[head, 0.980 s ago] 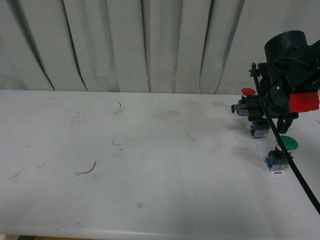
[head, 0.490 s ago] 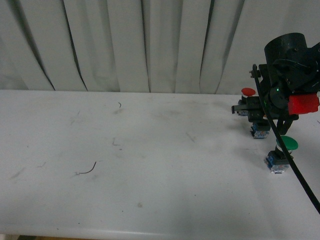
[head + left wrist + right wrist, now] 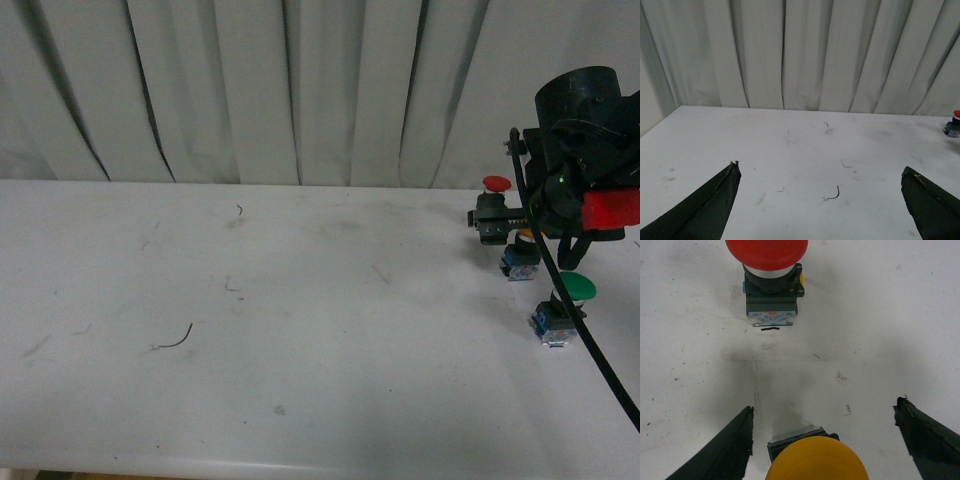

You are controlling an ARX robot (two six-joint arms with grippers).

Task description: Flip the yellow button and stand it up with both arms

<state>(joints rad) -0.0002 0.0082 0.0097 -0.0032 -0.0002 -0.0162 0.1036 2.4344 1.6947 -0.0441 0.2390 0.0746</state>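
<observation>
The yellow button [image 3: 812, 460] stands cap up between the open fingers of my right gripper [image 3: 825, 406], and neither finger touches it. In the front view its blue base [image 3: 520, 262] shows under my right gripper [image 3: 497, 222] at the table's far right, with the cap mostly hidden by the arm. My left gripper [image 3: 820, 167] is open and empty over the bare table. It is out of the front view.
A red-capped button [image 3: 771, 295] stands just beyond the yellow one and also shows in the front view [image 3: 495, 184]. A green-capped button [image 3: 575, 287] stands nearer, at the right. A small dark wire scrap [image 3: 178, 340] lies on the white table [image 3: 300, 330]. Curtains hang behind.
My right arm has shifted slightly to the right over the yellow button. The buttons have not moved.
</observation>
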